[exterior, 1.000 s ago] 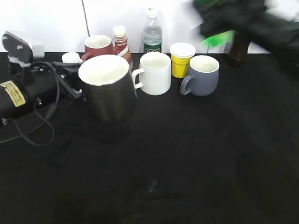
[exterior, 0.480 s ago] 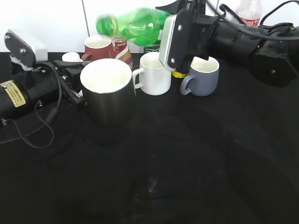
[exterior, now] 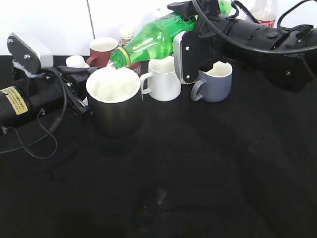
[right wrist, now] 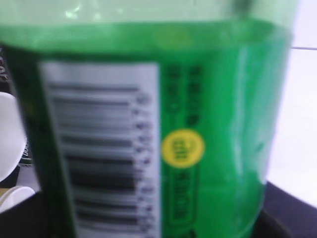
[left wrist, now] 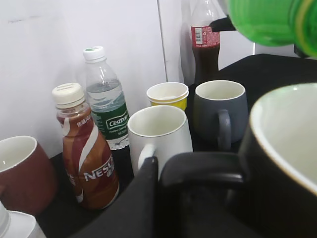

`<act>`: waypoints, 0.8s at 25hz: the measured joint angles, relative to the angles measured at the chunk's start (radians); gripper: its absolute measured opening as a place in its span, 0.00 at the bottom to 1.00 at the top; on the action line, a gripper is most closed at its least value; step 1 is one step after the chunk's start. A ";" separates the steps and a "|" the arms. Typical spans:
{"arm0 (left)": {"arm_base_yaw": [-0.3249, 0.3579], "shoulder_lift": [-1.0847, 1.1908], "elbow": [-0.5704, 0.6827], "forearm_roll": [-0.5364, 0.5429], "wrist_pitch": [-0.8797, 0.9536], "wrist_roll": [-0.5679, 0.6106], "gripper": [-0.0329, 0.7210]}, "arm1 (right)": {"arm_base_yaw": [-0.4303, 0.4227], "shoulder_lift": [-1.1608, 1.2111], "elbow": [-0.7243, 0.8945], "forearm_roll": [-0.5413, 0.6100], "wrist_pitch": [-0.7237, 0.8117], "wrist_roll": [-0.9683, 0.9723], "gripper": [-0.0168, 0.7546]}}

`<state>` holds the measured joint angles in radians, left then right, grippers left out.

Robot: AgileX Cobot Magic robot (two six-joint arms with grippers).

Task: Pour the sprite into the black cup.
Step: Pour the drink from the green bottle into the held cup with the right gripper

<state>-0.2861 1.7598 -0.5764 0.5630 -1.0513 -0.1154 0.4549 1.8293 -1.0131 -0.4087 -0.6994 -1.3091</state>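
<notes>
On a black-covered table point(exterior: 208, 173) set against a white wall point(left wrist: 74, 34), two dark robot arms meet near the rear edge. The right arm point(exterior: 257, 37) reaches in from the back right corner, its gripper point(exterior: 190, 54) clamped around the body of the sprite bottle point(exterior: 158, 34), which lies tilted with its uncapped mouth lowered over the rim of the black cup point(exterior: 115, 101). The right wrist view is filled by the bottle's green label and white barcode patch point(right wrist: 104, 148). The left arm point(exterior: 29, 94) comes in from the left edge; its gripper point(left wrist: 163, 173) is closed on the cup's black handle and holds the mug, white inside, towards the left of the rear half of the table.

Behind, along the rear edge, stand a white mug point(exterior: 163, 79), a grey mug point(exterior: 215, 82), a brownish-red mug point(exterior: 101, 49), and a yellow paper cup point(left wrist: 168, 95). From the left wrist view, a brown Nescafe bottle point(left wrist: 86, 148), a clear Cestbon water bottle point(left wrist: 105, 106) and a red-labelled bottle of dark drink point(left wrist: 205, 42) line the wall. A white bottle with a white cap point(exterior: 76, 61) stands beside the brownish-red mug.
</notes>
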 joint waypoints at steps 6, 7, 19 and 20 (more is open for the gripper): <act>0.000 0.000 0.000 0.000 0.000 0.002 0.11 | 0.000 0.000 0.000 0.004 -0.001 -0.029 0.60; 0.000 0.000 0.000 0.000 0.000 0.002 0.11 | 0.000 0.000 0.000 0.004 -0.003 -0.029 0.60; 0.000 0.001 0.000 -0.006 0.001 0.003 0.11 | 0.000 0.000 0.000 0.004 -0.024 -0.032 0.60; 0.000 0.001 0.000 -0.008 0.001 0.003 0.11 | 0.000 0.000 0.000 0.004 -0.024 -0.032 0.60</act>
<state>-0.2861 1.7609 -0.5764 0.5547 -1.0502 -0.1125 0.4549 1.8293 -1.0131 -0.4047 -0.7236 -1.3406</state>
